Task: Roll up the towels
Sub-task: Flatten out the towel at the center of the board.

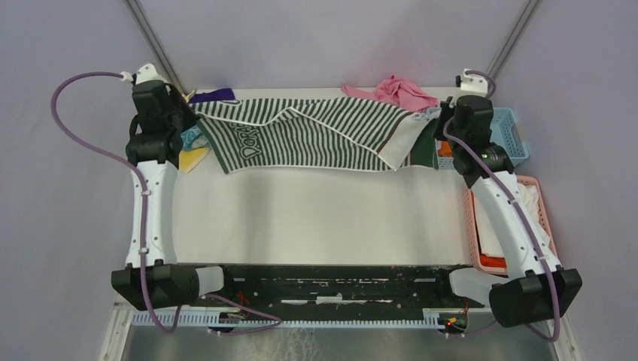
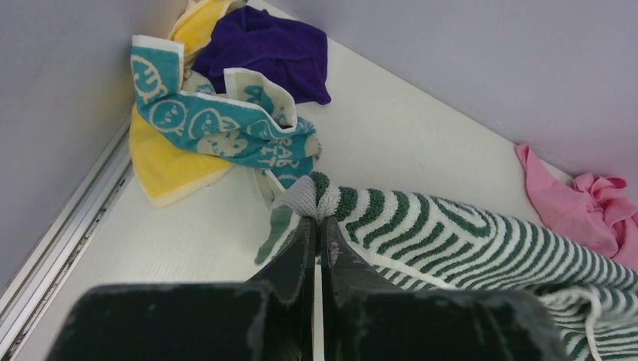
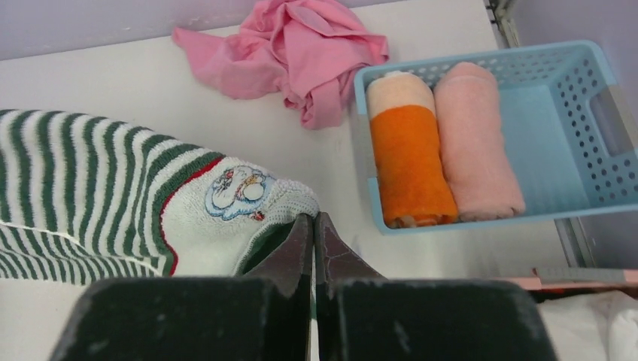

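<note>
A green-and-white striped towel (image 1: 316,135) is stretched across the far part of the table between both arms. My left gripper (image 2: 317,219) is shut on its left corner (image 2: 308,197). My right gripper (image 3: 314,218) is shut on its right corner, by an embroidered patch (image 3: 237,192). In the top view the left gripper (image 1: 189,113) and right gripper (image 1: 436,124) sit at the towel's two ends. A teal patterned towel (image 2: 218,128), a yellow towel (image 2: 162,165) and a purple towel (image 2: 267,49) lie bunched at the far left. A pink towel (image 3: 290,49) lies crumpled at the far right.
A blue basket (image 3: 557,128) at the far right holds an orange roll (image 3: 410,154) and a pink roll (image 3: 474,143). A pink basket (image 1: 473,226) with white cloth stands along the right edge under my right arm. Walls close off the back and sides.
</note>
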Robot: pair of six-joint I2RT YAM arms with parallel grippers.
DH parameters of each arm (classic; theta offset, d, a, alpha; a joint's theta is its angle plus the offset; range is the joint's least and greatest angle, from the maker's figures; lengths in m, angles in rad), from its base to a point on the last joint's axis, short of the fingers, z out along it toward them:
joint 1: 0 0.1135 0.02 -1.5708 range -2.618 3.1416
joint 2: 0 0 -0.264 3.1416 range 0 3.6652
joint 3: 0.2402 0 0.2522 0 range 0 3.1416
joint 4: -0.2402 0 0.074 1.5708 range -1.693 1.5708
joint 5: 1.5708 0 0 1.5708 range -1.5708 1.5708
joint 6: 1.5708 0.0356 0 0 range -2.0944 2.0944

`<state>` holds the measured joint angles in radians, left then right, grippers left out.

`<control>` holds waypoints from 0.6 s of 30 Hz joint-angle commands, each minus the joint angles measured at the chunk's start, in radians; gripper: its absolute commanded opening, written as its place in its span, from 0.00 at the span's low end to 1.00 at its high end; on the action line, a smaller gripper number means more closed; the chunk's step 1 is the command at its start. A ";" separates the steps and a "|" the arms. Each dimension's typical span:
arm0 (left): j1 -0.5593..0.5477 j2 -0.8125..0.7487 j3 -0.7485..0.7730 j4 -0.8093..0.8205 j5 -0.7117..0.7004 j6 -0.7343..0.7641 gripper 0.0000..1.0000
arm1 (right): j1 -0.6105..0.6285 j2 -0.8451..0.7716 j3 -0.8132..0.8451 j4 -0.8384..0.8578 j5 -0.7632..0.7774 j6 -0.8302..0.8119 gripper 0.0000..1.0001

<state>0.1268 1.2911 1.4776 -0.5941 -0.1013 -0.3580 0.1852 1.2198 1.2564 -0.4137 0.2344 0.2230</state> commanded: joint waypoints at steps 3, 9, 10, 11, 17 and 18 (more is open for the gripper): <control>0.016 -0.126 -0.010 0.021 -0.025 0.002 0.03 | -0.069 -0.084 -0.074 -0.005 -0.048 0.071 0.01; 0.015 -0.150 0.156 -0.149 -0.155 0.087 0.03 | -0.070 -0.147 -0.009 -0.141 -0.185 0.086 0.01; 0.015 -0.150 0.185 -0.184 -0.170 0.101 0.03 | -0.070 -0.148 0.005 -0.165 -0.198 0.093 0.01; 0.015 -0.146 0.214 -0.207 -0.181 0.110 0.03 | -0.069 -0.145 0.020 -0.190 -0.203 0.097 0.00; 0.016 -0.052 0.224 -0.200 -0.162 0.136 0.05 | -0.070 -0.044 0.094 -0.267 -0.158 0.097 0.01; 0.015 -0.004 0.220 -0.201 -0.146 0.134 0.06 | -0.070 -0.007 0.112 -0.286 -0.160 0.095 0.01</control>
<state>0.1364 1.1740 1.6920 -0.7898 -0.2462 -0.2913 0.1181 1.1240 1.2911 -0.6518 0.0597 0.3096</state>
